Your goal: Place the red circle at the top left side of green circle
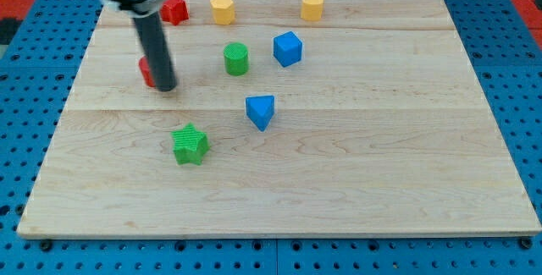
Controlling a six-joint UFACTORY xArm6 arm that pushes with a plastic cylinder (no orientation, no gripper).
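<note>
My tip (166, 88) on the wooden board, pressed against the red circle at the frame's left

The straight dark rod, which has no jaws and holds nothing, comes down from the upper left; its end touches the small red round block (146, 71), mostly hidden behind it, well left of the green cylinder block (236, 58). Outward lie a blue cube (287, 48), a blue wedge-like block (261, 111), a green star block (190, 145), and along the upper edge a red block (174, 9) and two yellow blocks (223, 9) (312, 6), all on the pale wooden board (381, 156)
</note>
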